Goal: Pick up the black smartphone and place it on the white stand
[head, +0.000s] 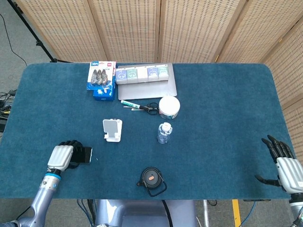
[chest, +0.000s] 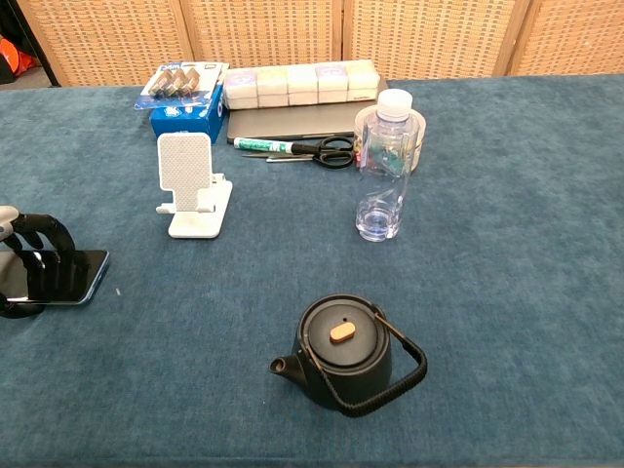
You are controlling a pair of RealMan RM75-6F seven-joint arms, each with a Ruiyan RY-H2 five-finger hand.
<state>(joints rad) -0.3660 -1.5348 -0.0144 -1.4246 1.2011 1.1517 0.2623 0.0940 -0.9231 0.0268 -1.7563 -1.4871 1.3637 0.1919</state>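
The black smartphone (head: 85,154) lies flat at the table's front left; in the chest view the smartphone (chest: 70,276) shows its glossy screen. My left hand (head: 64,156) covers its left end, fingers (chest: 47,241) curled over the far edge and the thumb at the near edge, gripping it. The white stand (head: 112,129) stands upright on the cloth to the phone's right and further back, also seen as the stand (chest: 191,187) in the chest view. My right hand (head: 284,166) hovers above the front right corner, fingers spread, holding nothing.
A black teapot (chest: 343,353) sits front centre. A clear water bottle (chest: 381,168) stands mid-table with a white jar (head: 169,107) behind it. Scissors (chest: 327,150), a pen, a laptop (head: 147,86) carrying small boxes and a blue packet (head: 101,78) line the back.
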